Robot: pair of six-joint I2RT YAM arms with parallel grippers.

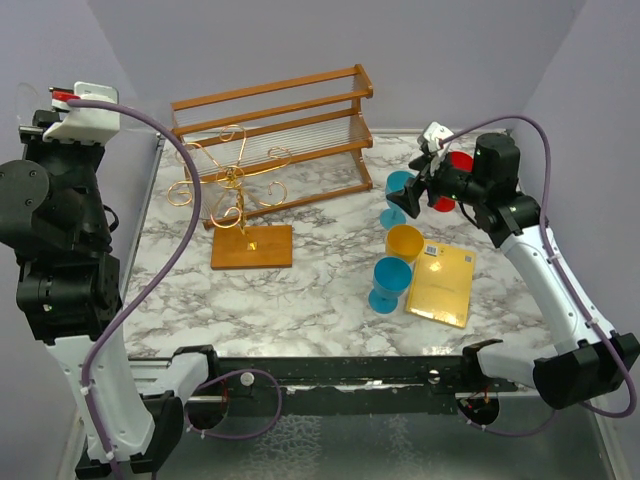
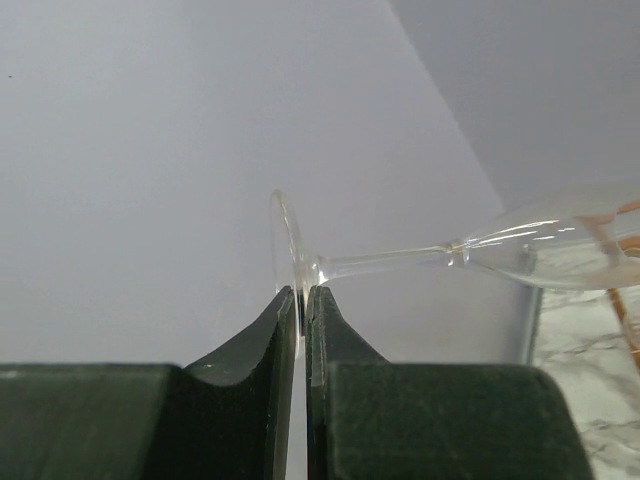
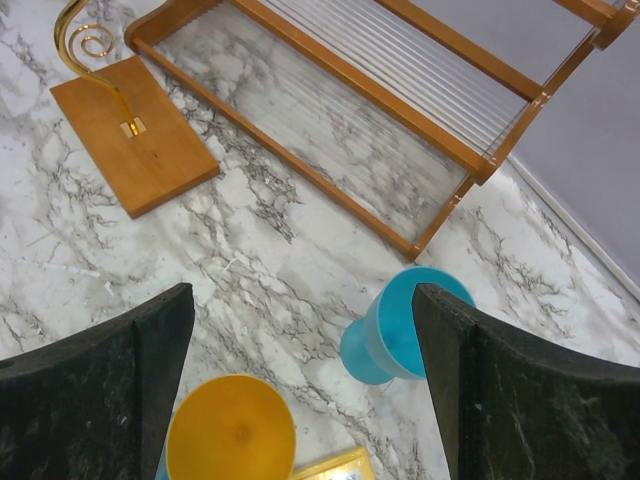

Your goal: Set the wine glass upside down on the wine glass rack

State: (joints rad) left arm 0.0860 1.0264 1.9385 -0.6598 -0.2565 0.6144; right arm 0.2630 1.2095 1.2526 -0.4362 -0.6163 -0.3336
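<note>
Left claw (image 2: 302,296) pinches clear wine glass (image 2: 530,255) disc foot.

On the surface (image 1: 320,300), wine glass rack (image 1: 237,192) stands upright left of centre, just before the wooden shelf (image 1: 275,120). My right jaws hang over the far blue cup (image 1: 398,182). Yellow cup (image 1: 405,241) and near blue cup (image 1: 391,281) sit beside a yellow card (image 1: 442,285).

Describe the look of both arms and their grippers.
The two match. The left arm and right arm have bulky black joint housings, white links and a purple cable looping alongside. The left gripper and right gripper have broad, matte dark fingers that taper towards the tips. No markings are legible.
</note>
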